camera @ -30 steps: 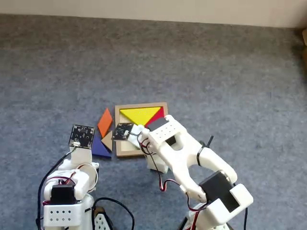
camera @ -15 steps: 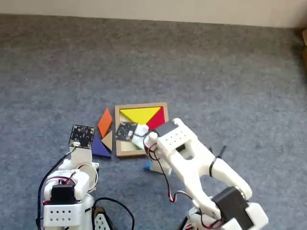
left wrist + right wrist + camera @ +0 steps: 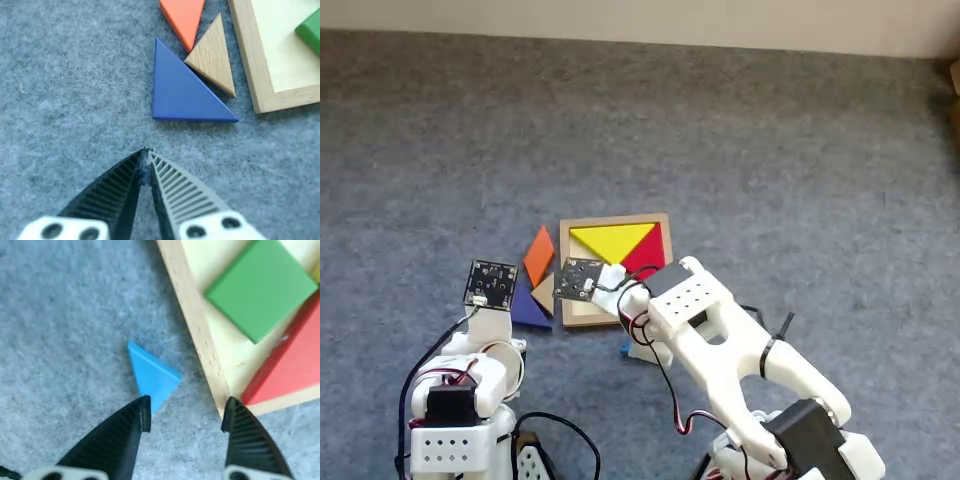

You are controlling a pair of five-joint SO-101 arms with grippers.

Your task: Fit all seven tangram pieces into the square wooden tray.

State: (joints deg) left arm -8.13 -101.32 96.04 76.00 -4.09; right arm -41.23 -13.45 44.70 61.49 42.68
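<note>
Right claw, spread wide and empty, hangs over the small light-blue triangle lying on the desk just outside a corner of the wooden tray, so the pickup seems in hand: lower, straddle, close.

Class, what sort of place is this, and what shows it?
Likely a robotics test bench: left arm and right arm stand by a wooden tangram tray on a grey felt-covered table.

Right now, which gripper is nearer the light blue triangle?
Right. The right gripper hangs at the light blue triangle, jaws open; the left gripper, jaws shut, sits by the dark blue triangle.
</note>
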